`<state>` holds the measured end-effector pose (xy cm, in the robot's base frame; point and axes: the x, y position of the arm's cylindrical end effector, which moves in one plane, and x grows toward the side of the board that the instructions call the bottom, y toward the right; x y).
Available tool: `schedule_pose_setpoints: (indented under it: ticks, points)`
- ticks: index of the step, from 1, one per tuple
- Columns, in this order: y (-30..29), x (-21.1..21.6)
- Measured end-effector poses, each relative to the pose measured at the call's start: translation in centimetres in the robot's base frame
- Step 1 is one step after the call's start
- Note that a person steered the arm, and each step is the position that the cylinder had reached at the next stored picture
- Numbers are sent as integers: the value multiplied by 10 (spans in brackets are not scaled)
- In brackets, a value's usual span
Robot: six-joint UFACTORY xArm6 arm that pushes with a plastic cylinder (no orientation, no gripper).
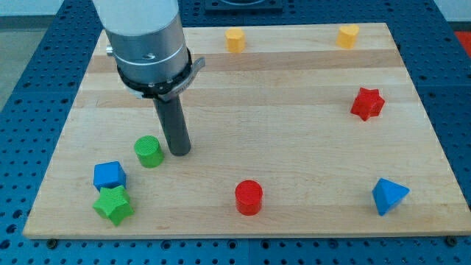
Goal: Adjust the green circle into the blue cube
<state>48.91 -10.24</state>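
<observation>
A pale wooden board lies on a blue perforated bench, and there is no claw to report: my tip is a bare dark rod standing just at three o'clock of the green circle, whether touching I cannot tell. The blue cube sits near the circle's seven o'clock, apart from it, with a green star touching it at six o'clock. A red cylinder lies well apart towards the tip's four o'clock.

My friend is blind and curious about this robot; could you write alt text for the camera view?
A robot arm's dark rod has my tip on a wooden board, just right of a green circle, with a blue cube and green star lower left. Also scattered: a red cylinder, red star, blue pyramid, and two yellow blocks at the top.
</observation>
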Motion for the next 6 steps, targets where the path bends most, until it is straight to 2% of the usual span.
schedule_pose_setpoints:
  ticks: [1,2,6]
  points:
    - [2,-37]
    - [-14,-37]
    - [-80,16]
